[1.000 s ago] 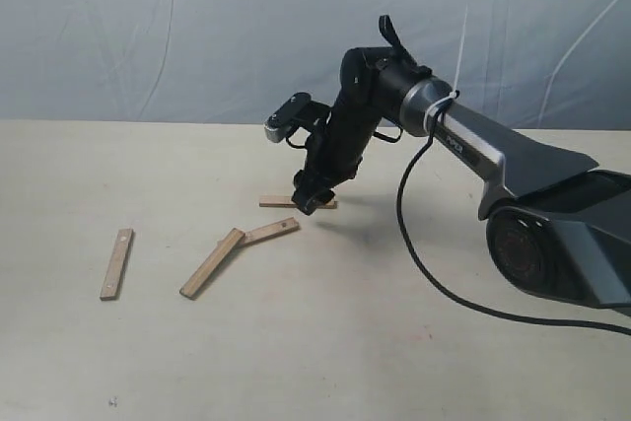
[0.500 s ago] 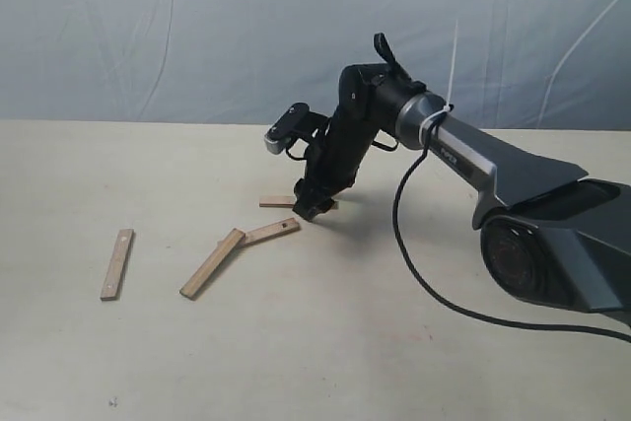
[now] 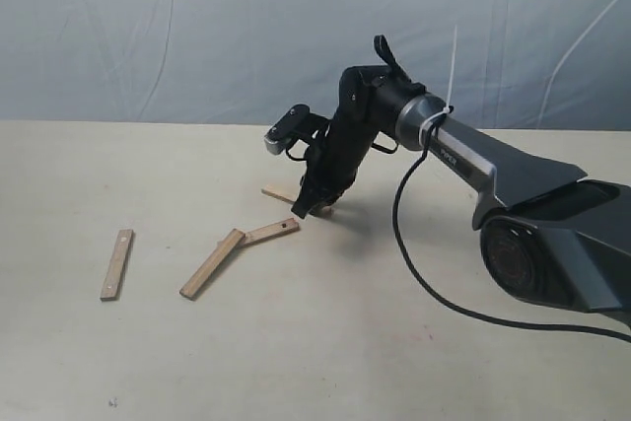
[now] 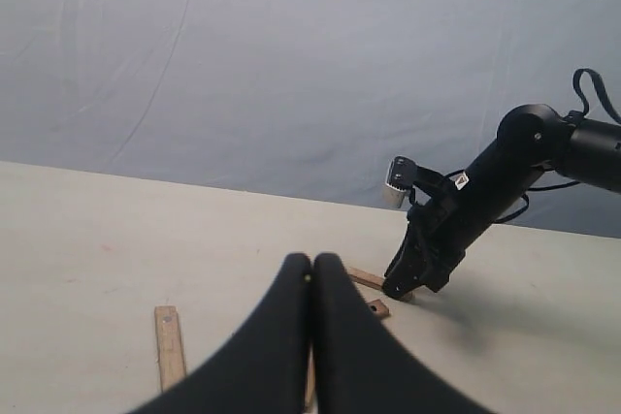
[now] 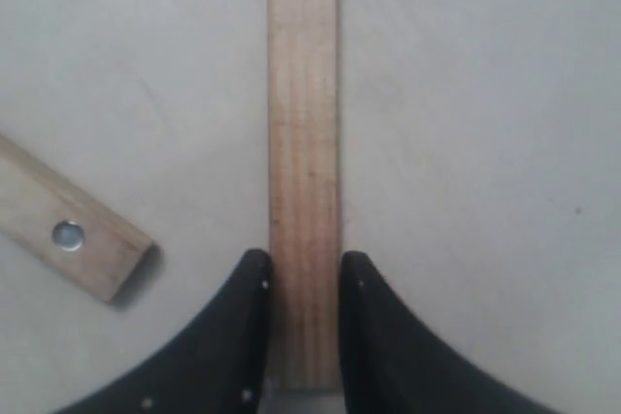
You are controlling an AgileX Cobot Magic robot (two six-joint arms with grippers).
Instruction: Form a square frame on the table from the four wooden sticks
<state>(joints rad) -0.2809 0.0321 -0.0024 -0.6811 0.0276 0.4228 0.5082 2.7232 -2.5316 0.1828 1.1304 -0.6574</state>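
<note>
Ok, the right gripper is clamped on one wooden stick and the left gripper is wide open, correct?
Not quite. The right gripper does clamp a wooden stick, but the left wrist view shows the left gripper shut, with nothing held.

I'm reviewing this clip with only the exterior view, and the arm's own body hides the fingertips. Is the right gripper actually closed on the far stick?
Observer: Yes. The right wrist view shows the right gripper with a finger pressed against each long edge of the far stick, near one end.
Operator: Any hole in that stick?
Observer: None on the face in view, though the gripped end is partly covered. A second stick lies beside it without touching it and has a hole near its end.
Operator: And the left gripper? It's outside my picture.
Observer: The left wrist view shows the left gripper shut, its fingers together, holding nothing.
</note>
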